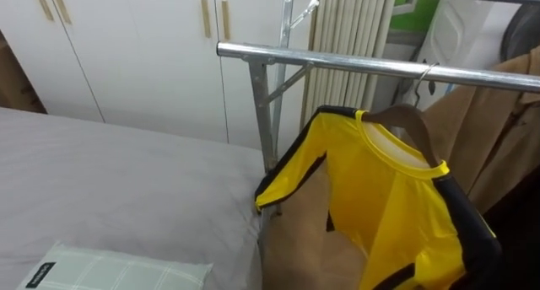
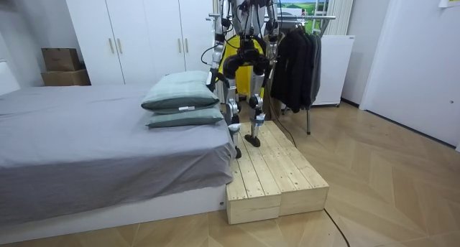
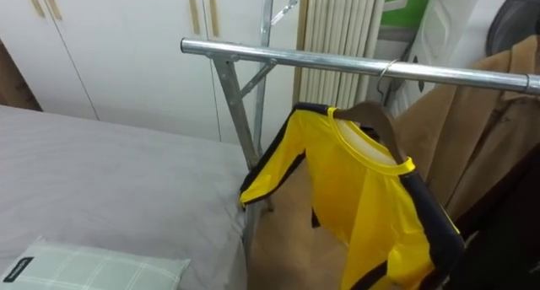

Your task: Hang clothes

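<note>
Yellow shirt (image 1: pixel 380 197) is hanging by its hanger (image 1: pixel 407 118) on the rail (image 1: pixel 337 62), clear of left hand (image 2: pixel 213 75) and right hand (image 2: pixel 268 67); I'm not resolving their grip.

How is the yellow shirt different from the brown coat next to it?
The yellow shirt is bright with black trim; the brown coat is plain tan. The shirt hangs nearer the end of the rail by the bed; the coat hangs further right. Both hang at the same metal rail.
</note>
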You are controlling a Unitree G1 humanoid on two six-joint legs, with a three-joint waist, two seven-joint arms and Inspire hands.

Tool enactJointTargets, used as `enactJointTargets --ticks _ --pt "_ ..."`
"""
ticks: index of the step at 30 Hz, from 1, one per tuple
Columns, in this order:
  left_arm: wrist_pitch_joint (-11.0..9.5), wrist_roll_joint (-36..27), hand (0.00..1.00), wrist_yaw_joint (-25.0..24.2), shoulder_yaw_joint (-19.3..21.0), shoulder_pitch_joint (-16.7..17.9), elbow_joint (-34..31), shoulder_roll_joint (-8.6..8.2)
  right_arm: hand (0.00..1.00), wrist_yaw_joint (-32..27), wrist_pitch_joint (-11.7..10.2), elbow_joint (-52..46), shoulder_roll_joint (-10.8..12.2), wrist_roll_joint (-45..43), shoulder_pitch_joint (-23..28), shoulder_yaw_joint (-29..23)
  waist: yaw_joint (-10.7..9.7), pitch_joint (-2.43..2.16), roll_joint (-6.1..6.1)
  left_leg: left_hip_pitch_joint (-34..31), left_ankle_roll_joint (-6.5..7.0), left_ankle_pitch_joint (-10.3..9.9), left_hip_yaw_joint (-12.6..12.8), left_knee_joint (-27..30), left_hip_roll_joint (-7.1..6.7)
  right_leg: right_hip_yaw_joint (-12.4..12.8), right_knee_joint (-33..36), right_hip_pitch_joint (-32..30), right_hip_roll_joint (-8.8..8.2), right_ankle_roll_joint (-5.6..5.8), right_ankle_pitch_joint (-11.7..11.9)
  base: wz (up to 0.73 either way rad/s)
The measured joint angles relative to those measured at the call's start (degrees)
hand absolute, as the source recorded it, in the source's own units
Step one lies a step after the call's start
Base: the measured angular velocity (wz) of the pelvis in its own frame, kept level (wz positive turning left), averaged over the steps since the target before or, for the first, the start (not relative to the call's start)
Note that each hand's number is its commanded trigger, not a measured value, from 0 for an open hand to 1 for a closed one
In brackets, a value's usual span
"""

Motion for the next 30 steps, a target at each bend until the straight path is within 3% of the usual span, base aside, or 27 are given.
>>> enactJointTargets --ticks 9,19,27,30 --pt "-0.24 -0.36 0.00 -2.48 0.09 -0.16 0.51 0.24 0.00 2.66 0.01 0.20 0.05 2.09 0.68 -1.51 -0.22 0.08 0.23 0.09 0.02 -0.01 0.00 0.21 -0.02 -0.19 0.39 -0.05 -0.07 -0.04 -0.06 0.00" --pt "-1.55 -9.28 0.00 -2.50 -2.09 -0.09 1.36 0.29 0.00 3.35 0.02 0.23 0.05 1.84 0.51 -1.16 -0.24 0.15 0.68 0.40 0.00 -0.02 -0.63 0.49 0.03 -1.12 1.00 0.38 -0.42 -0.26 -0.50 0.03" --pt "-3.22 -8.93 0.00 -2.46 -1.40 -0.29 1.29 0.20 0.00 5.26 0.74 0.74 -0.14 1.74 0.00 -1.29 -0.17 -0.04 0.89 -2.03 -0.24 -0.01 -3.28 1.47 0.02 -4.57 2.81 -0.74 -1.40 -0.92 -2.37 0.22" --pt "-3.94 -9.18 0.00 -2.57 -1.06 -0.24 1.33 0.05 0.00 5.74 1.84 1.58 -0.14 1.70 -0.29 -2.21 -0.90 -0.26 0.59 -3.48 -0.59 0.26 -2.48 3.73 -0.04 -8.27 3.31 -0.48 -2.60 -1.10 -3.45 0.70"
